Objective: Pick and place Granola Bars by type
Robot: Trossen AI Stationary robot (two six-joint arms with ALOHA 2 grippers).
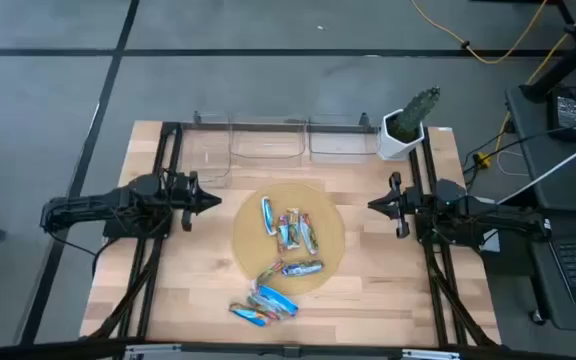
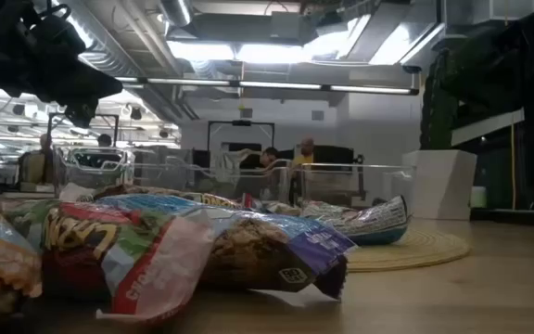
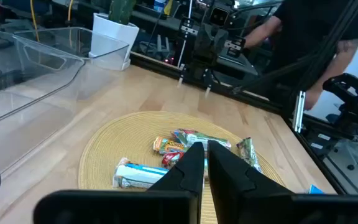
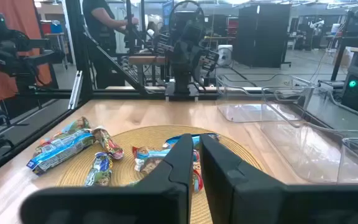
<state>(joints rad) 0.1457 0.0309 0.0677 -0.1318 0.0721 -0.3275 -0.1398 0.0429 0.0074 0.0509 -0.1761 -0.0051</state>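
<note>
Bright lamps (image 2: 248, 51) on the ceiling lit the room and glared white in the low view. The wrappers (image 2: 156, 250) closest to that camera looked blurry. The wooden table (image 1: 198, 290) was evenly lit, with soft shadows.

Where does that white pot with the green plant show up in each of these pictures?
High view: white pot at the table's far right corner, beside the clear bins.
Low view: right of middle, behind the round mat.
Left wrist view: upper left.
Right wrist view: not visible.
Shared landmark: the round mat.
</note>
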